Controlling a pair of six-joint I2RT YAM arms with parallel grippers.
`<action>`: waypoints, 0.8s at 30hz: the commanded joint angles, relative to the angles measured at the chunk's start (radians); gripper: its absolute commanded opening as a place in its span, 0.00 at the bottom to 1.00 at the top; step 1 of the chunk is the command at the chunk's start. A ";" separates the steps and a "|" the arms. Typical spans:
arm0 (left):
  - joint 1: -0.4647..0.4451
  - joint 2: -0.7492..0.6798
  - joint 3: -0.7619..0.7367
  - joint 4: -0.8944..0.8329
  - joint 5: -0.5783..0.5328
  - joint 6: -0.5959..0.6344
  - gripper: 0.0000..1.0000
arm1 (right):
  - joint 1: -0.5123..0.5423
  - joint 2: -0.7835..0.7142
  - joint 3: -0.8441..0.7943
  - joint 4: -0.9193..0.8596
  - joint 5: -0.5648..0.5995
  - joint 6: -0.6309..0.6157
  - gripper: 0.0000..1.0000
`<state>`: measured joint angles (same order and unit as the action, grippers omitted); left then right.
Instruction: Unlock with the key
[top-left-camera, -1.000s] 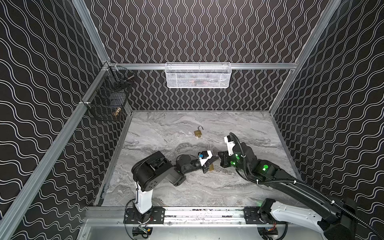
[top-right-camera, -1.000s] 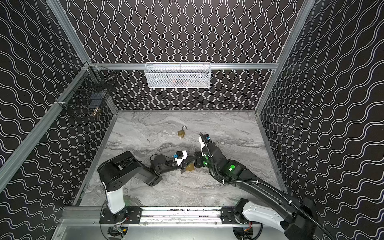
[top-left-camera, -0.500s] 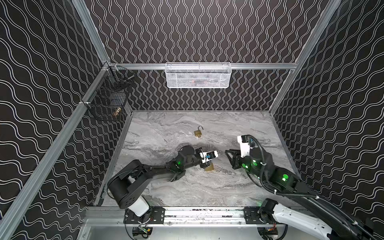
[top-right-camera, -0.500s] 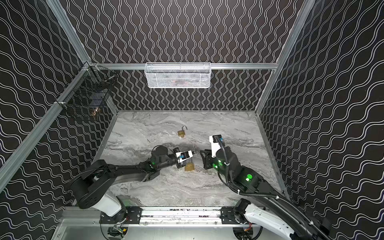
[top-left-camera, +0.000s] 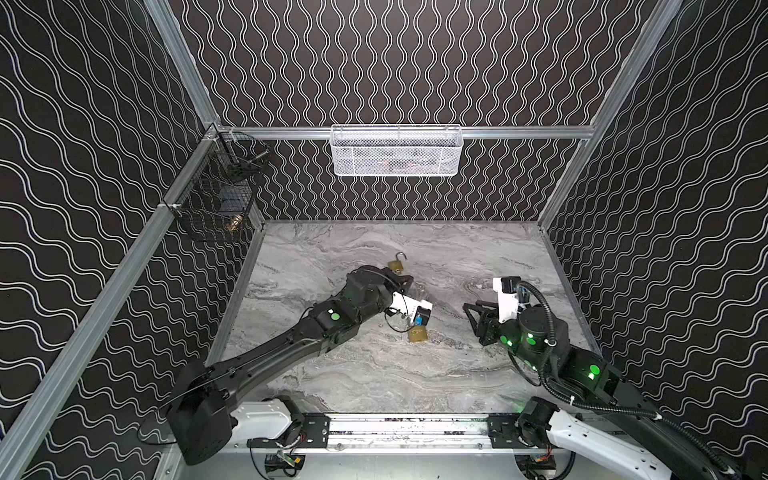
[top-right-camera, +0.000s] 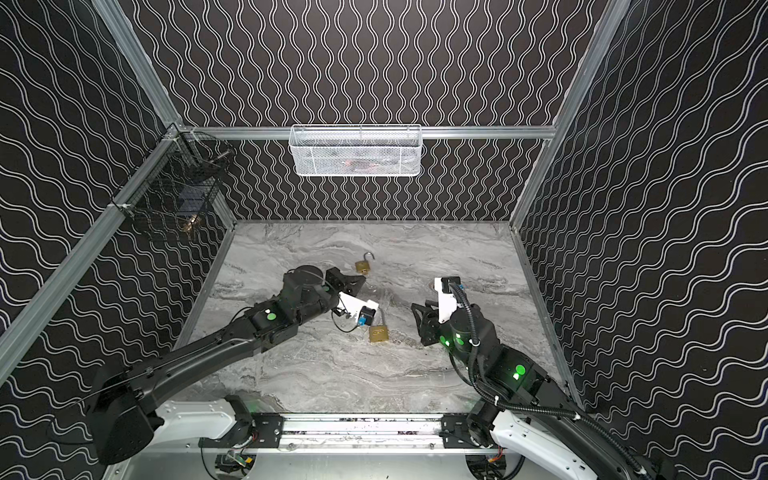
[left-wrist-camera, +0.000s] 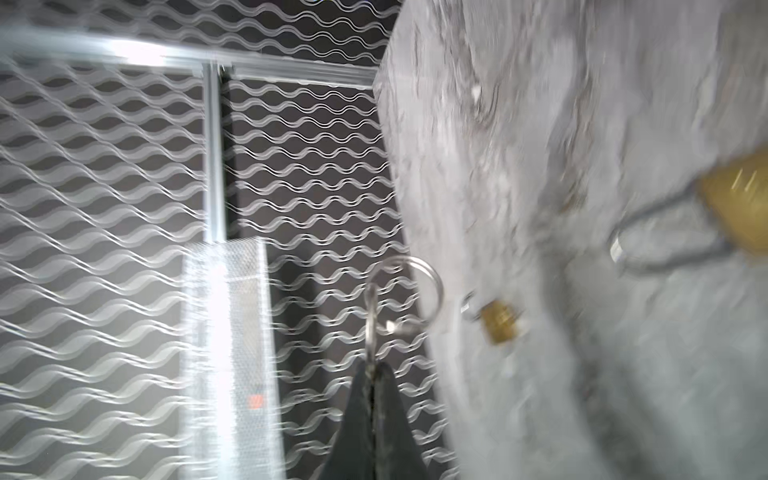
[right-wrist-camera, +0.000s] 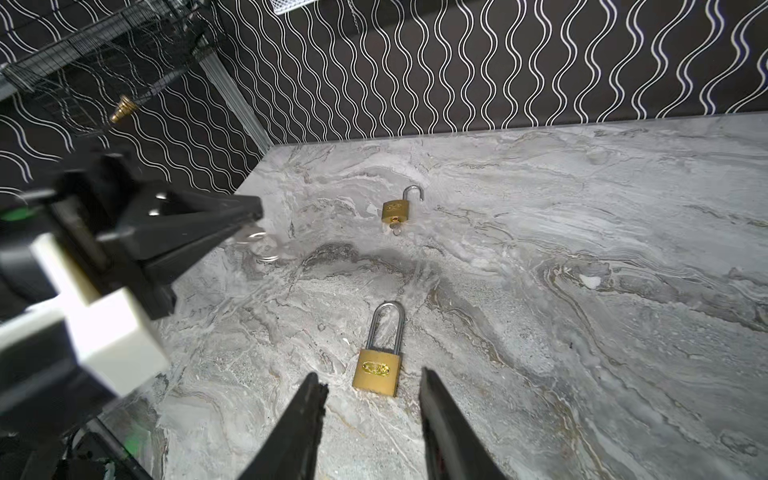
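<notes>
1. The left gripper (left-wrist-camera: 372, 370) is pinched fully closed on the small silver key (left-wrist-camera: 371, 322), with the round wire key ring (left-wrist-camera: 405, 291) loose beyond its tips. It hangs left of centre over the grey marble tabletop (right-wrist-camera: 582, 249).
2. The right gripper (right-wrist-camera: 371, 380) stands moderately wide and empty. The closed brass padlock (right-wrist-camera: 377, 372) lies flat near the table's centre, ahead of its jaws, shackle pointing far.
3. The step in hand looks like steadying that lock. Close on the body's side edges, not the shackle, then turn its near end, where the keyhole should be, toward the key.
4. Leave the open brass padlock (right-wrist-camera: 397, 210) farther back alone; a key sits in it.
5. Line the blade up before pushing.
</notes>
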<state>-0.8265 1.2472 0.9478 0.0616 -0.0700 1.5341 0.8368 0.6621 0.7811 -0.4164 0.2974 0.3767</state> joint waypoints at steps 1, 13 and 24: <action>0.001 -0.033 -0.033 0.069 -0.075 0.458 0.00 | 0.001 0.025 -0.004 0.124 -0.005 -0.047 0.41; -0.047 -0.200 -0.148 0.319 -0.025 0.695 0.00 | 0.001 0.207 0.132 0.305 -0.248 -0.165 0.40; -0.117 -0.158 0.002 0.253 0.020 0.773 0.00 | 0.001 0.147 0.242 0.187 -0.356 -0.177 0.42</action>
<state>-0.9295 1.0786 0.9081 0.3088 -0.0700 2.0739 0.8368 0.8310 0.9894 -0.2016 0.0006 0.2352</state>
